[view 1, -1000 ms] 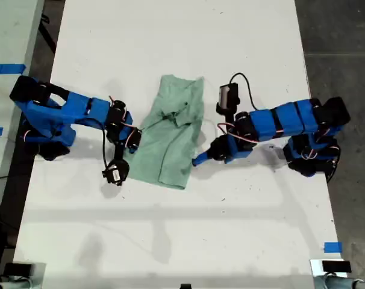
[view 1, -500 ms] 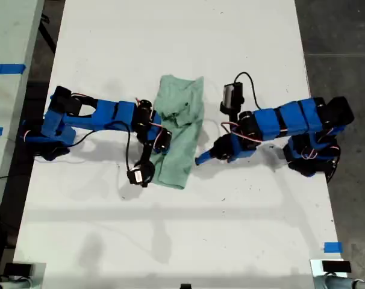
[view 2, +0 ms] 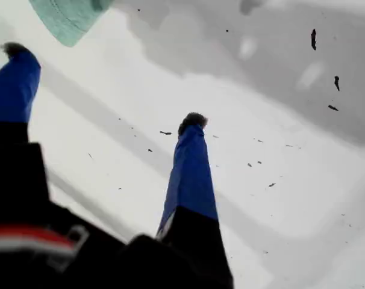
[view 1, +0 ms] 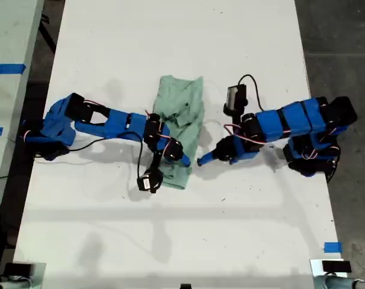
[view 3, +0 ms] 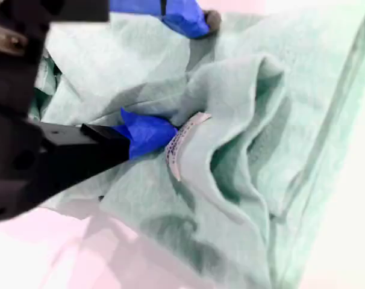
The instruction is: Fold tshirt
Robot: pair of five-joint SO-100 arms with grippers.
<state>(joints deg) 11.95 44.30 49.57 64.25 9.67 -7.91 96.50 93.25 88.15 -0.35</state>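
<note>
The pale mint-green tshirt (view 1: 185,105) lies in the middle of the white table (view 1: 170,36), folded into a narrow strip. My second gripper (view 1: 177,158) reaches in from the exterior view's left and sits over the strip's near end. In the second wrist view my second gripper (view 3: 170,75) is shut on bunched tshirt (view 3: 243,120) cloth, with the small white label (view 3: 182,141) beside one finger. My first gripper (view 1: 202,160) comes from the exterior view's right and rests low on bare table beside the shirt's edge. In the first wrist view my first gripper (view 2: 104,84) is open and holds nothing, with only a tshirt corner (view 2: 68,18) showing.
Both arm bases stand at the table's edges on the exterior view's left and right. Blue tape marks show on the table's near corner (view 1: 332,247) at the exterior view's right and on a neighbouring surface (view 1: 6,68) at its left. Dark floor borders the table.
My second gripper has swept toward the exterior view's right, carrying the tshirt's side over so the cloth is now much narrower. My first gripper has barely moved.
</note>
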